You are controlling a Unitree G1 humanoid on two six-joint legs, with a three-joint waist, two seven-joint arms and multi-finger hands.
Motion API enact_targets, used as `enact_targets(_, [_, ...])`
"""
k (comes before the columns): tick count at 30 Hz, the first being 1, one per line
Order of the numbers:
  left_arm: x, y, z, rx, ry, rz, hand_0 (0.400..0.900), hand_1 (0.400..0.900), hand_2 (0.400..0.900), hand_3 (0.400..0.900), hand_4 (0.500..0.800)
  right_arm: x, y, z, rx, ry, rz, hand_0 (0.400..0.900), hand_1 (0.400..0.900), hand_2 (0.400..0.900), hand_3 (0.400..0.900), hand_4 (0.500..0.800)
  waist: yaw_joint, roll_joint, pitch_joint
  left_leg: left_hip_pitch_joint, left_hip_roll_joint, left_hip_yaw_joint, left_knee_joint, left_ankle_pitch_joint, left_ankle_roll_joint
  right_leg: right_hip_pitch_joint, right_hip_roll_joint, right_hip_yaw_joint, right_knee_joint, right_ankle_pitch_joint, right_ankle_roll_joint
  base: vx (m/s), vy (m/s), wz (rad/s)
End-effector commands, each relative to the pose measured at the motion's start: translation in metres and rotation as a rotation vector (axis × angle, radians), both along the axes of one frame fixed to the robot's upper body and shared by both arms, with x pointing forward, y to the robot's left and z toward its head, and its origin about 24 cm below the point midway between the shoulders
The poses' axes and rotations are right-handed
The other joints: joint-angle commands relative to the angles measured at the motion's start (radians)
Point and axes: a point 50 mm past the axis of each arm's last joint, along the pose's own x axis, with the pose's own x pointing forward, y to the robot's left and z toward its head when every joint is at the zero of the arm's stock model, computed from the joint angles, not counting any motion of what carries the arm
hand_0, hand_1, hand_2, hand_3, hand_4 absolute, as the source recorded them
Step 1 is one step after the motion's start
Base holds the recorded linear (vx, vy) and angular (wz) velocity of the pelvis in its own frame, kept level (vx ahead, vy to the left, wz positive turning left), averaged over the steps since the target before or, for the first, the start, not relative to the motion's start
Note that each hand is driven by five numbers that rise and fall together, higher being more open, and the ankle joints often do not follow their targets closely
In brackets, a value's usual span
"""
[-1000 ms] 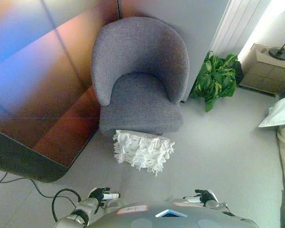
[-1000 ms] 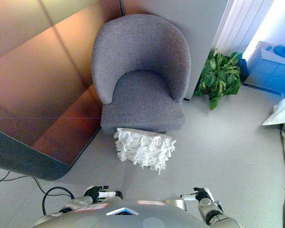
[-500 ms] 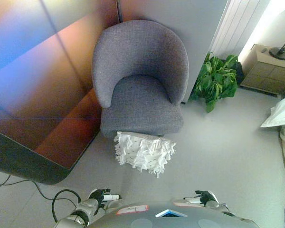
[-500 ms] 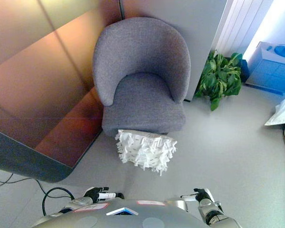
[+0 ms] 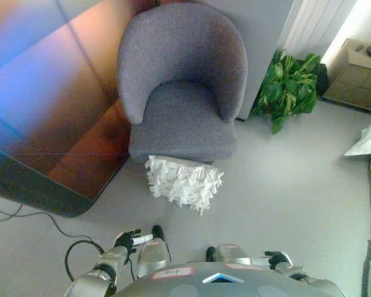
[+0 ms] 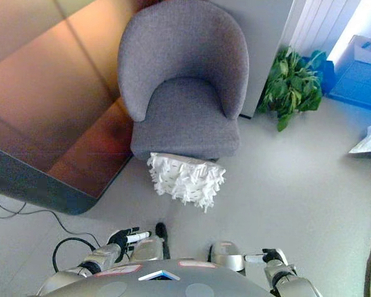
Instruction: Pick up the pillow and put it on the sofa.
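At the near left, the left hand (image 6: 125, 237) hangs low over the floor with its fingers stretched out and holding nothing. In the middle, the white fringed pillow (image 5: 183, 181) lies on the floor, touching the near edge of the grey sofa (image 5: 180, 86), with a green plant (image 5: 289, 86) to the far right. At the near right, the right hand (image 6: 272, 255) holds nothing, and its fingers are stretched out.
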Motion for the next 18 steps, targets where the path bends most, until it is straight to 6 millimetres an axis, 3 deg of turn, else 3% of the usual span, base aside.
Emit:
enact_targets(1, [-0.028, 0.014, -0.003, 0.061, 0.063, 0.059, 0.900, 0.900, 0.900, 0.900, 0.800, 0.019, -0.010, 0.006, -0.027, -0.077, 0.061, 0.900, 0.900, 0.900, 0.900, 0.800, 0.044, 0.018, 0.003, -0.099, -0.004, -0.005, -0.020, 0.126, 0.014, 0.186, 0.041, -0.005, -0.083, -0.043, 0.093, 0.37, 0.135, -0.27])
enact_targets(2, [-0.029, 0.013, -0.003, 0.059, 0.063, 0.069, 0.900, 0.900, 0.900, 0.900, 0.800, 0.019, -0.010, 0.006, -0.030, -0.081, 0.060, 0.900, 0.900, 0.900, 0.900, 0.800, 0.047, 0.022, 0.001, -0.107, -0.006, 0.010, -0.008, 0.124, 0.018, 0.194, 0.035, -0.007, -0.075, -0.058, 0.094, 0.37, 0.173, -0.26])
enact_targets(3, [-0.028, 0.014, -0.003, 0.059, 0.062, 0.079, 0.900, 0.900, 0.900, 0.900, 0.800, 0.021, -0.010, 0.006, -0.033, -0.088, 0.064, 0.900, 0.900, 0.900, 0.900, 0.800, 0.049, 0.019, -0.003, -0.104, -0.012, 0.035, -0.008, 0.071, 0.038, 0.190, 0.021, -0.010, -0.059, -0.057, 0.101, 0.37, 0.198, -0.35])
enact_targets(7, [-0.021, 0.025, 0.001, 0.092, 0.038, 0.082, 0.900, 0.900, 0.900, 0.900, 0.800, 0.036, -0.008, 0.008, -0.017, -0.144, 0.056, 0.900, 0.900, 0.900, 0.900, 0.800, 0.075, -0.001, -0.006, -0.175, -0.027, -0.030, 0.179, 0.010, 0.068, 0.191, -0.014, 0.010, 0.005, -0.100, 0.111, 0.37, 0.165, -0.20])
enact_targets(9, [-0.014, 0.029, 0.004, 0.107, 0.018, 0.057, 0.900, 0.900, 0.900, 0.900, 0.800, 0.044, -0.005, 0.009, -0.002, -0.182, 0.077, 0.900, 0.900, 0.900, 0.900, 0.800, 0.083, -0.020, -0.014, -0.201, -0.017, -0.015, 0.252, -0.021, 0.079, 0.207, -0.042, -0.003, 0.007, -0.093, 0.129, 0.37, 0.144, 0.03])
enact_targets(13, [-0.003, 0.034, 0.008, 0.119, -0.012, 0.026, 0.900, 0.900, 0.900, 0.900, 0.800, 0.061, -0.003, 0.014, 0.002, -0.258, 0.098, 0.900, 0.900, 0.900, 0.900, 0.800, 0.099, -0.040, -0.032, -0.225, -0.033, -0.024, 0.336, -0.086, 0.103, 0.224, -0.098, -0.011, 0.004, -0.072, 0.168, 0.37, 0.208, -0.07])
enact_targets(16, [-0.003, 0.034, 0.008, 0.110, -0.010, 0.031, 0.900, 0.900, 0.900, 0.900, 0.800, 0.066, -0.002, 0.015, -0.012, -0.282, 0.123, 0.900, 0.900, 0.900, 0.900, 0.800, 0.106, -0.049, -0.049, -0.234, -0.051, -0.027, 0.369, -0.129, 0.125, 0.230, -0.142, -0.014, 0.020, -0.022, 0.196, 0.35, 0.243, -0.13])
enact_targets(18, [-0.004, 0.035, 0.008, 0.107, -0.001, 0.024, 0.900, 0.900, 0.900, 0.900, 0.800, 0.067, -0.002, 0.016, -0.024, -0.288, 0.133, 0.900, 0.900, 0.900, 0.900, 0.800, 0.115, -0.058, -0.063, -0.225, -0.080, -0.024, 0.359, -0.153, 0.151, 0.222, -0.176, -0.012, 0.071, 0.074, 0.215, 0.31, 0.205, -0.18])
